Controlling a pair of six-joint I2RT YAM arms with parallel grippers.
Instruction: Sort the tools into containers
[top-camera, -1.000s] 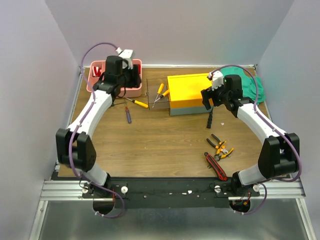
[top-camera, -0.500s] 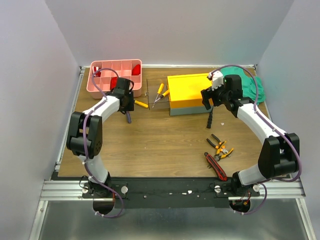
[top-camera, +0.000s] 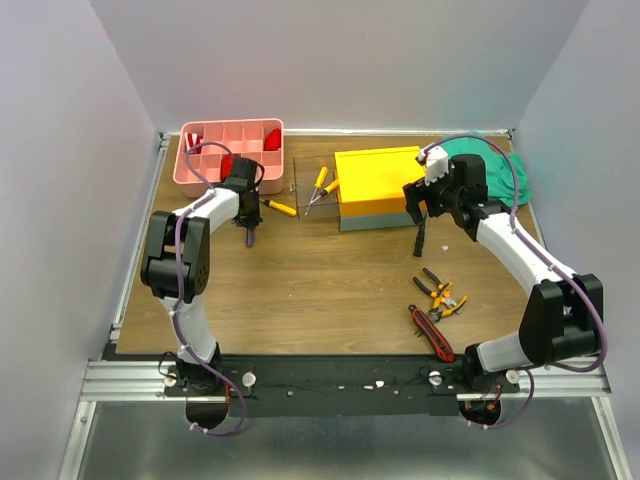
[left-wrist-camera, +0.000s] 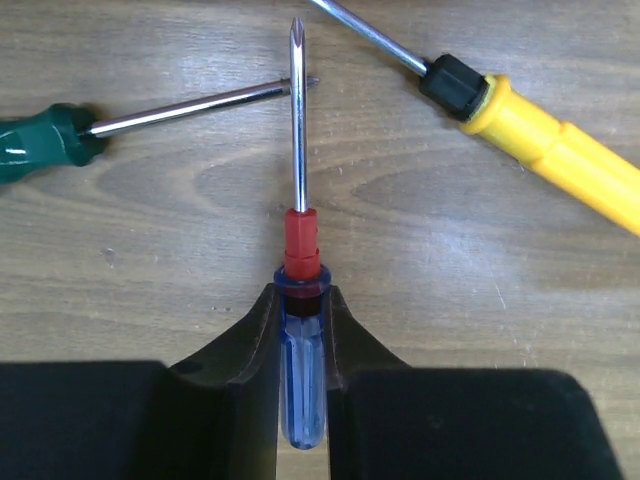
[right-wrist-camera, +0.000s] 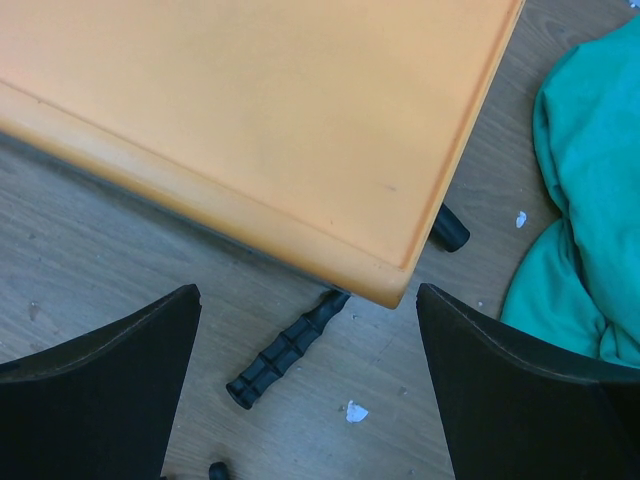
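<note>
Left gripper (left-wrist-camera: 302, 298) clamps a translucent blue screwdriver (left-wrist-camera: 302, 400), its red collar (left-wrist-camera: 302, 238) visible only from the wrist; right gripper (right-wrist-camera: 308, 292) gapes at the front-right corner of the smooth yellow lid (right-wrist-camera: 250, 110).

Left gripper (left-wrist-camera: 300, 300): a second ago over the pink tray (top-camera: 186, 178), now down at the table just in front of it. Jaws went from wide to pinched on the blue-handled screwdriver (left-wrist-camera: 301, 400), one finger on each side of the handle. Left arm folded back; tray compartments uncovered.
</note>
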